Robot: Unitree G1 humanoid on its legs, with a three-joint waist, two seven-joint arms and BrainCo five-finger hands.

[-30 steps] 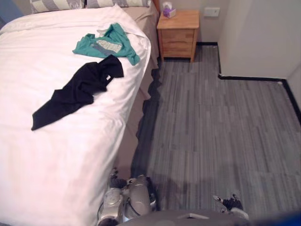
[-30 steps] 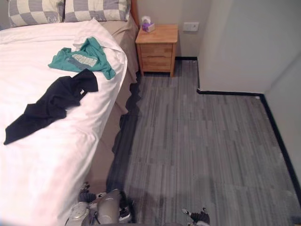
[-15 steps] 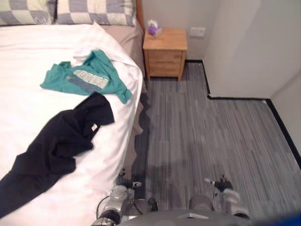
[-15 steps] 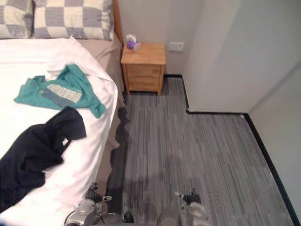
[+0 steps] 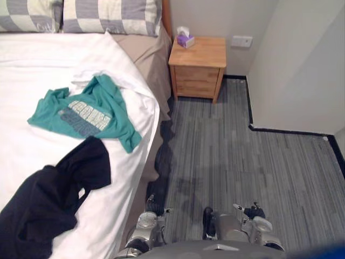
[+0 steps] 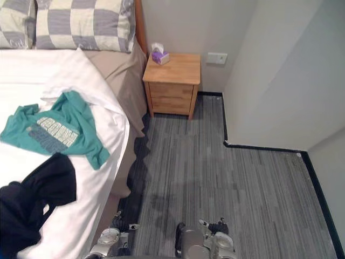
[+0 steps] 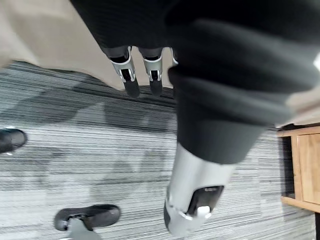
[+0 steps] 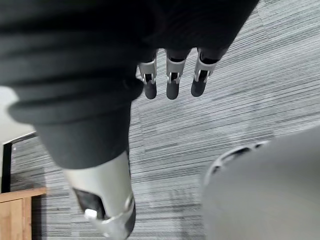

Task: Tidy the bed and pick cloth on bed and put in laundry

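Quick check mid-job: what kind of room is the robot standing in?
Probably a bedroom: a bed with white cover and checked pillows, a wooden nightstand beside it holding a tissue box, and a teal shirt and black garment on the cover.

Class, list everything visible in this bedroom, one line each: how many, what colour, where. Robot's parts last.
bed: one, white cover, on the robot's left
pillows: two, grey-and-cream checked, at the bed's head
T-shirt: one, green, on the bed near its edge
garment: one, black, on the bed, nearer the robot
bedside table: one, light wood, beside the bed's head
tissue box: one, purple and white, on that table
wall socket: one, white, near the table
floor: one, grey striped, right of the bed
left hand: one, silver fingers straight, empty, over the floor
right hand: one, silver fingers straight, empty, over the floor
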